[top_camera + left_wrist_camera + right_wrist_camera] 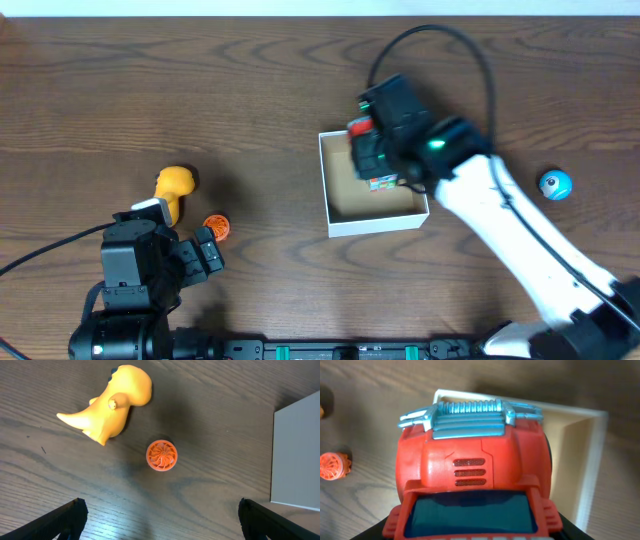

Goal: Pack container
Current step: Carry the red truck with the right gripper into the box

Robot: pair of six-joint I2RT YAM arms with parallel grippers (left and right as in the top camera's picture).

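Note:
The container (331, 208), a white square box with a brown inside, sits right of the table's middle; it also shows in the right wrist view (592, 460) and its wall in the left wrist view (297, 455). My right gripper (378, 160) is shut on a red toy truck (472, 480) with a silver-blue grille and holds it above the box. My left gripper (160, 520) is open and empty, just short of a small orange ribbed disc (161, 455), with a yellow dinosaur toy (112, 407) beyond it.
A blue ball (555, 184) lies on the table to the right of the right arm. The disc (216, 226) and the dinosaur (174, 186) lie at the left, in front of the left arm.

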